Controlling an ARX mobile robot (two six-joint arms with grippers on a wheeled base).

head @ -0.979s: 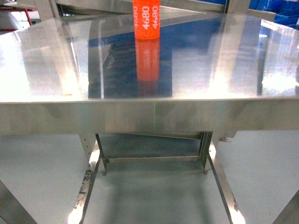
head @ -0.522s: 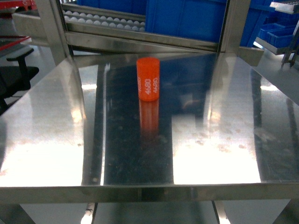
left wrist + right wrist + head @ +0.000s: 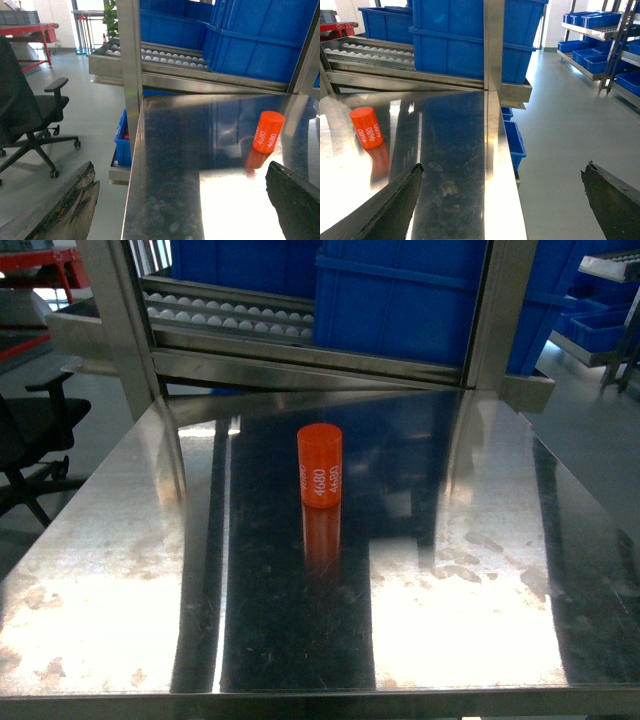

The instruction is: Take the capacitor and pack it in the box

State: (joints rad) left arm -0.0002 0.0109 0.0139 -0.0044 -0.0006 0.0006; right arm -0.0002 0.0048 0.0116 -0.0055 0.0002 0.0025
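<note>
The capacitor (image 3: 320,467) is an orange cylinder printed 4680, standing upright near the middle of a steel table (image 3: 120,540). No gripper shows in the head view. In the left wrist view my left gripper (image 3: 181,170) is open over the table's left edge, and the capacitor (image 3: 268,131) stands ahead to the right, just beyond the right fingertip (image 3: 285,185). In the right wrist view my right gripper (image 3: 503,170) is open over the table's right edge, with the capacitor (image 3: 366,128) far to the left. Both grippers hold nothing. The box is out of view.
Behind the table runs a roller conveyor (image 3: 230,315) carrying large blue bins (image 3: 400,290), framed by two steel posts (image 3: 120,320). A black office chair (image 3: 25,115) stands on the floor to the left. Shelves of blue bins (image 3: 590,30) line the right side.
The head view has risen from table-edge level to looking down on the tabletop. The capacitor stands in the same spot on the table.
</note>
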